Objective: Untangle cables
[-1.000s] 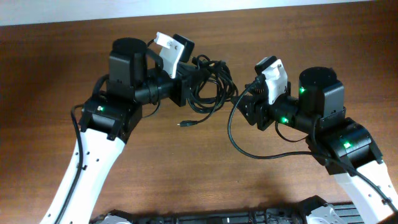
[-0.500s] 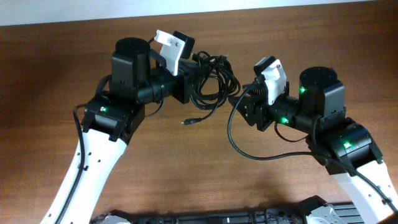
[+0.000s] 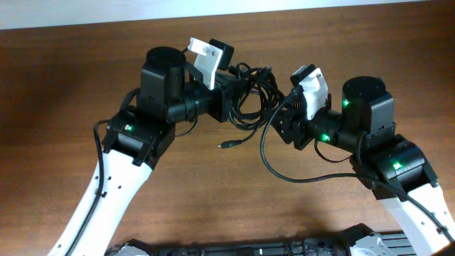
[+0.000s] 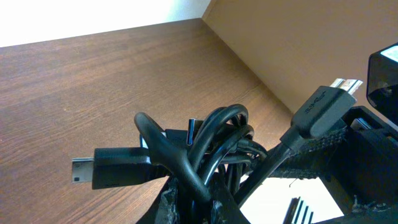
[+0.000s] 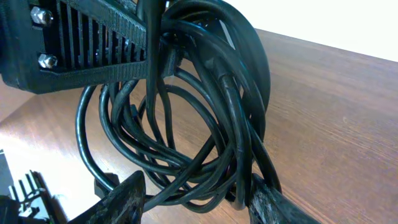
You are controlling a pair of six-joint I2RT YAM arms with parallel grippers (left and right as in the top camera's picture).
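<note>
- We see a brown counter [image 3: 213,185] with fine, straight wood grain and a dull sheen. A white strip of wall [image 3: 71,11] runs along its far edge.
- The cables [image 3: 250,96] are thin, round black cords with a smooth, rubbery skin. They are wound into one tight bundle of overlapping loops, and we cannot separate the individual cords.
- The bundle sits near the far middle of the counter, between the two arms. It is raised in the grip of the left hand [image 3: 229,99].
- In the left wrist view, the left hand [image 4: 193,202] is closed tight on the upper part of the bundle, and the loops bulge up above its fingers.
- Two ends stick out there. One is a flat black plug [image 4: 109,171] pointing left, and the other is a grey-bodied plug [image 4: 323,109] with a metal tip, tilted up to the right.
- A loose end with a small connector [image 3: 226,146] trails below the bundle. We cannot tell whether it touches the wood.
- The right hand [image 5: 199,199] has its fingers spread apart. Several strands pass between them, close to one finger [image 5: 267,202].
</note>
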